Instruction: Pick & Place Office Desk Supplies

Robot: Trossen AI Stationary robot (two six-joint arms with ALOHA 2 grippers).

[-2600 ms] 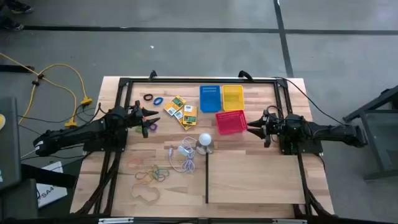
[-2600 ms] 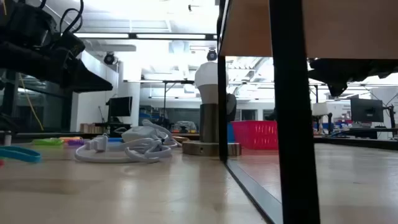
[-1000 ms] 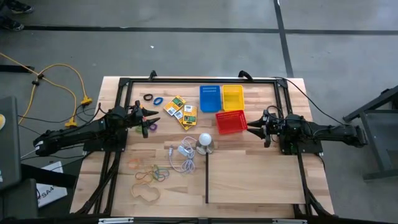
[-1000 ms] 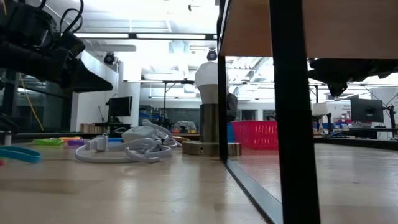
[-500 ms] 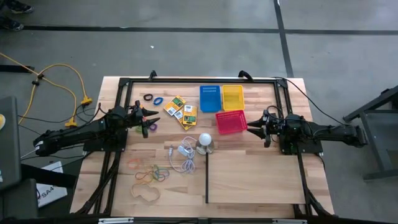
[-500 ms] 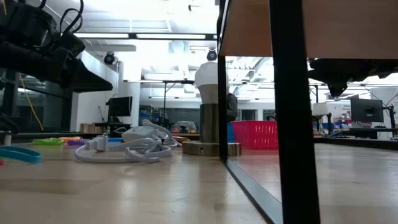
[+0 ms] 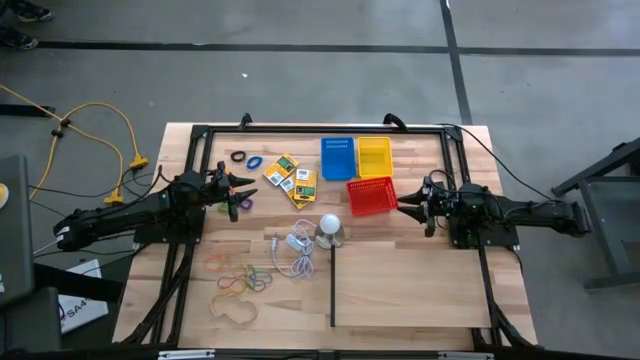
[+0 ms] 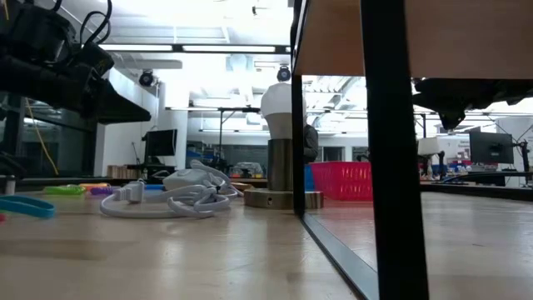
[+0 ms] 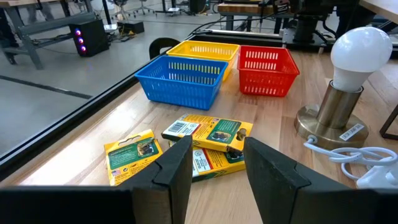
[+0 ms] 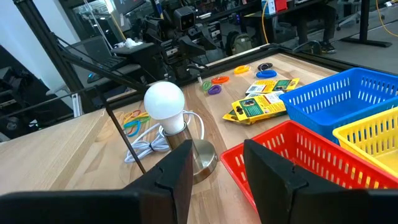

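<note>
Nothing is sorted yet, I judge. My left jaws (image 9: pixel 214 163) hang open and empty, the yellow-and-green packets (image 9: pixel 208 140) just ahead at twelve o'clock; farther off stand the blue basket (image 9: pixel 182 78), yellow basket (image 9: pixel 198 50) and red basket (image 9: pixel 266 70), all bare. My right jaws (image 10: pixel 214 163) wait open beside the red one.

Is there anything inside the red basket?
No, the red basket looks empty in the left wrist view, with only its slotted walls and bare bottom showing.
</note>
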